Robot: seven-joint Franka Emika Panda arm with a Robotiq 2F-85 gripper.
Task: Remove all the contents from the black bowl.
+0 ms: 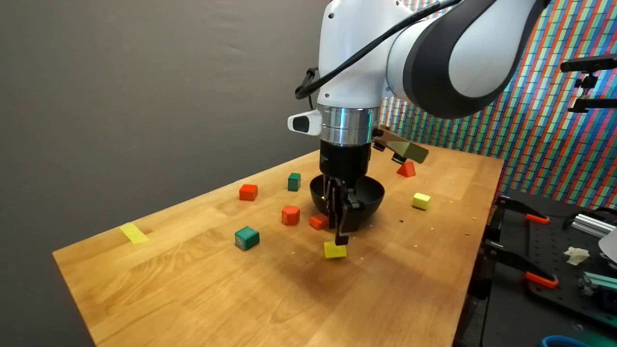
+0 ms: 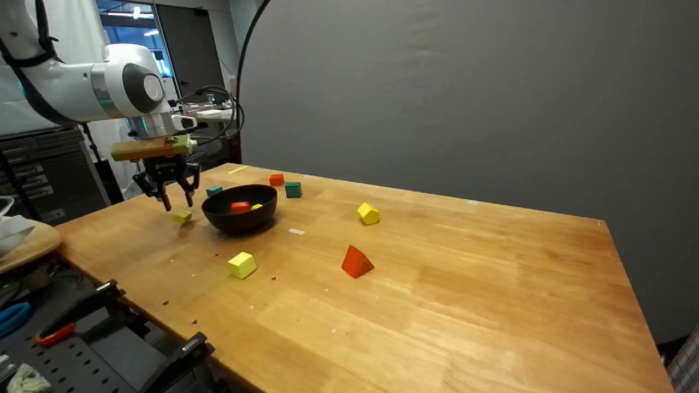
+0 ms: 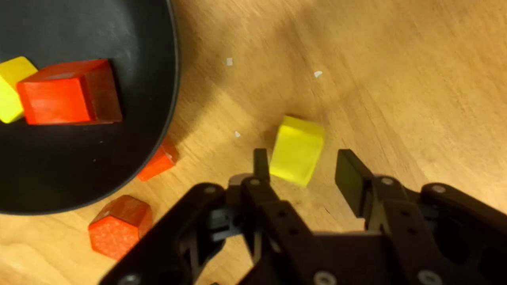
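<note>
We judge release: black gripper [image 2: 178, 206] parted, empty, above yellow cuboid [image 3: 297, 150]. Next should be lifting red block [image 3: 59, 101] from round black bowl [image 3: 79, 166].

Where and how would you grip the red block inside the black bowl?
Grip the red block across its middle, the pincer coming straight down into the black bowl, whose wall rings it. In the wrist view a yellow block crowds its left end, while its upper and lower sides look free of neighbours, so pinching those two probably suits best, likely after the pincer turns.
</note>
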